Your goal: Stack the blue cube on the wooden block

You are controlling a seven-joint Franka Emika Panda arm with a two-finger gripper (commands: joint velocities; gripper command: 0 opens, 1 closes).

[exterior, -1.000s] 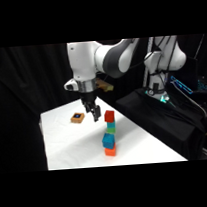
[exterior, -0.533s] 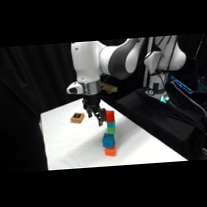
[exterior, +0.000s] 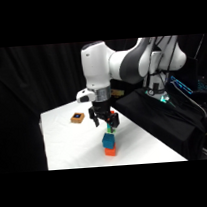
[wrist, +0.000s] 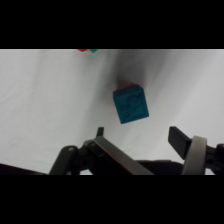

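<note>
The blue cube sits ungrasped atop an orange cube, the open, empty gripper above it, well apart from the wooden block.

White desk brightly lit against a black backdrop; dark cloth draped alongside, with cables at right.
</note>
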